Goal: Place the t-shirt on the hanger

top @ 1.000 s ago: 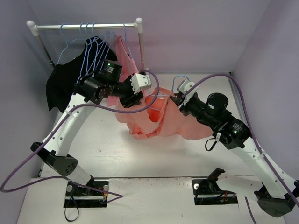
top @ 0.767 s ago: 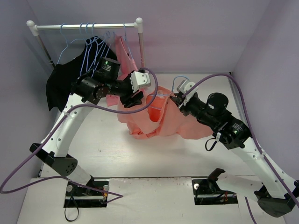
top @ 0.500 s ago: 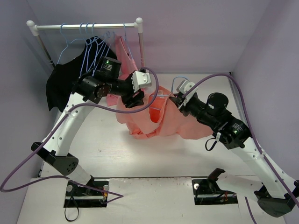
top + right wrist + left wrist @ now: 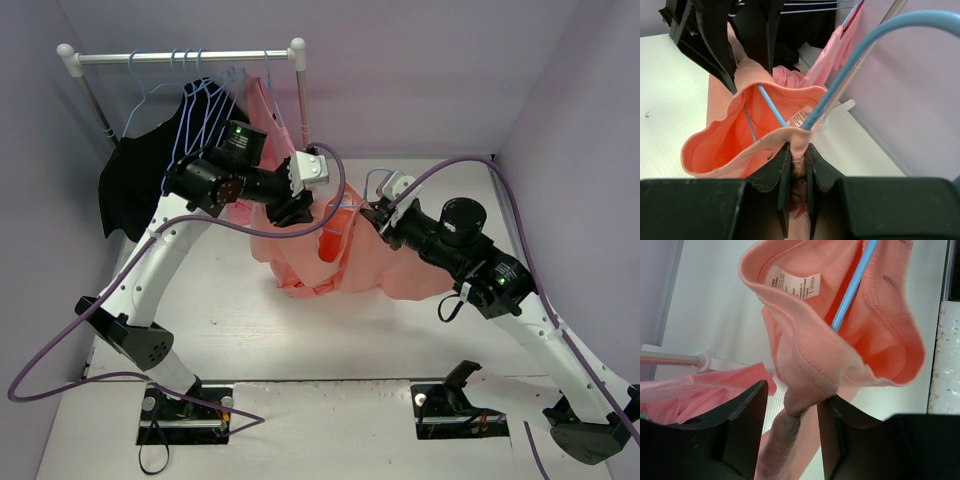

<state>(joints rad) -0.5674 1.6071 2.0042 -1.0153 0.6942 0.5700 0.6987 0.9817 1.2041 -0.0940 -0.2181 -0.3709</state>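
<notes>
I have the t-shirt (image 4: 345,265) lifted off the surface (image 4: 200,310) at its neck, the body trailing down onto it, so the collar gapes as a mouth for the hanger (image 4: 854,285). The blue wire already runs down through that opening. The right gripper (image 4: 797,147) is pressed together on the collar rim just where the wire rises. I cannot tell whether it clamps the wire too. The left gripper (image 4: 792,390) has the opposite collar fold running between its fingers, which stand partly apart. I cannot tell whether they bite. Close behind the left arm hangs the rack bar (image 4: 180,57) with spare hangers (image 4: 190,100), a black garment (image 4: 130,185) and a second pink garment (image 4: 265,115). I judge that these could snag the arm.
</notes>
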